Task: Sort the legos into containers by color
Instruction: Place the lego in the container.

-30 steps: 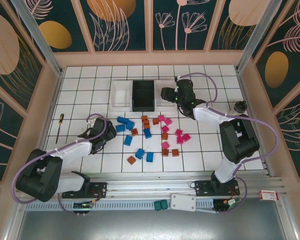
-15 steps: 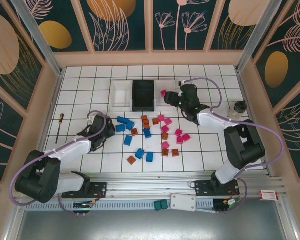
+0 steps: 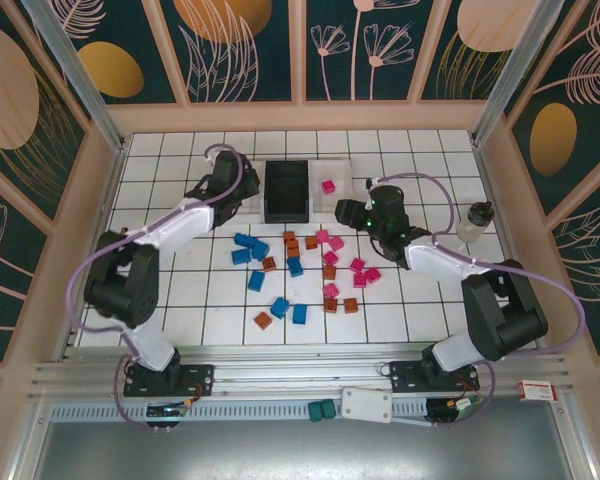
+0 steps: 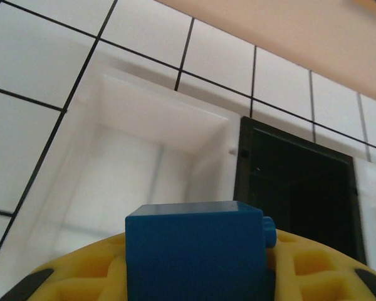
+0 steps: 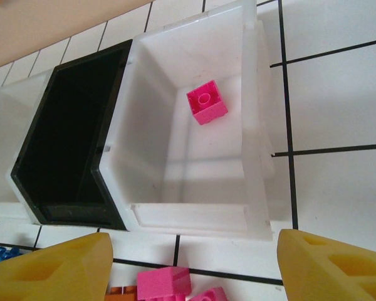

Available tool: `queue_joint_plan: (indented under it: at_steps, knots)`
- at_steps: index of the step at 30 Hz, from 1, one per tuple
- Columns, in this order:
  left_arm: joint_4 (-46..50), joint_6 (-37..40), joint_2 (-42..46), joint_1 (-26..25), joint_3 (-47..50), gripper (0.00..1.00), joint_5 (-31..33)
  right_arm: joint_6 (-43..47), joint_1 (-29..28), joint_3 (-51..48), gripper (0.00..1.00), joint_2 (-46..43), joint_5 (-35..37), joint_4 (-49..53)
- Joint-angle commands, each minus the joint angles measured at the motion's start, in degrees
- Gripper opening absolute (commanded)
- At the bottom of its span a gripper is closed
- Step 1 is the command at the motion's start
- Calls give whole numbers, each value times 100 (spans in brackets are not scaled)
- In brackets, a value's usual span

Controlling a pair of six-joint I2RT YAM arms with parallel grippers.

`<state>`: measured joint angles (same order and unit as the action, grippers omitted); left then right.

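My left gripper (image 3: pixel 223 190) is clamped on a blue lego (image 4: pixel 197 248); the left white bin (image 4: pixel 156 119) lies straight ahead and just below it. My right gripper (image 5: pixel 188 266) is spread apart, holding nothing.

this reads as a robotics lab cell got up like a room. a white tiled bench with black grid lines (image 3: pixel 210 300) sits boxed in by dark teal wall panels printed with flowers and orange ovals (image 3: pixel 240 45) in peach frames. aluminium rails (image 3: pixel 280 372) run along the near edge, where a black-and-white left robot arm (image 3: pixel 175 225) and its right twin (image 3: pixel 450 262) are bolted.
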<state>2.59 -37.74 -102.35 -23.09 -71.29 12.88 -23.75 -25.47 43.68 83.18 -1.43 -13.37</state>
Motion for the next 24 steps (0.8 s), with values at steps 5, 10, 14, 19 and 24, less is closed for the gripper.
queue_joint_plan:
  at_steps: [5,10,14,19,24]
  knots:
    - [523,162,-862,118,-1038,29,511,-165,-35,-524,71,-822,-60,94]
    - [547,84,-1057,166,-1333,62,297,-157,-28,-798,72,-1240,-116,176]
    - [446,47,-725,169,-1406,84,49,-140,-31,-852,73,-1306,-188,289]
    - [160,68,116,77,-1127,99,-449,-96,-33,-926,73,-1187,-329,382]
    - [-211,180,1237,-409,-46,99,-513,-147,-38,-974,72,-975,-77,701]
